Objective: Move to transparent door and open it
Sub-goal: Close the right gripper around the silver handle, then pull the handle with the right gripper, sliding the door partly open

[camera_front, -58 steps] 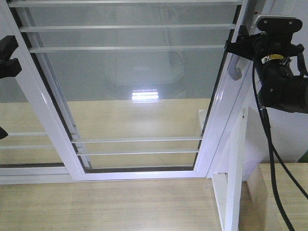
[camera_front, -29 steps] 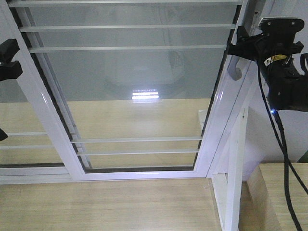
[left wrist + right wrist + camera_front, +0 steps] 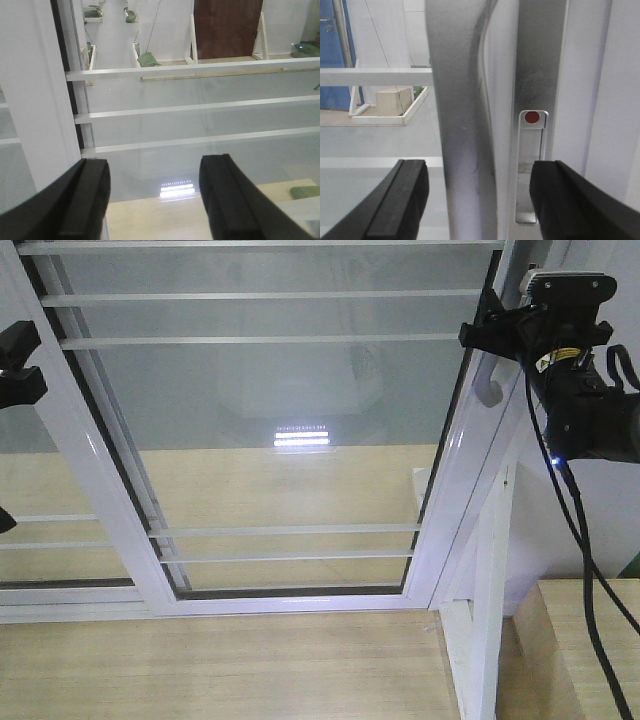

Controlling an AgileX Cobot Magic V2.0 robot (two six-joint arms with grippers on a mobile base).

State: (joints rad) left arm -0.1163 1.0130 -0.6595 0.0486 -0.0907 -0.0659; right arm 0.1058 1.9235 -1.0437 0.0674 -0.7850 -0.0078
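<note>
The transparent door [image 3: 452, 502] fills the front view: clear glass, thin horizontal white bars, a white frame. Its curved grey handle [image 3: 487, 388] hangs on the right stile. My right gripper [image 3: 478, 335] is open at the top of that handle. In the right wrist view the handle [image 3: 462, 150] stands upright between the two black fingers [image 3: 402, 200], with a gap on each side, and the gripper [image 3: 477, 200] touches nothing. My left gripper [image 3: 15, 360] is at the left edge of the front view. In the left wrist view it [image 3: 155, 200] is open and empty, facing the glass bars [image 3: 200, 107].
A second white-framed glass panel [image 3: 60, 490] lies behind the door on the left. A latch plate with a red dot [image 3: 532, 117] sits right of the handle. Below are a wooden floor [image 3: 250, 660], a white post [image 3: 487, 590] and a wooden box [image 3: 590, 640]. Black cables [image 3: 570, 530] hang from the right arm.
My right arm has shifted slightly left, bringing its fingers further over the door stile at the handle. The left gripper and the door have not moved.
</note>
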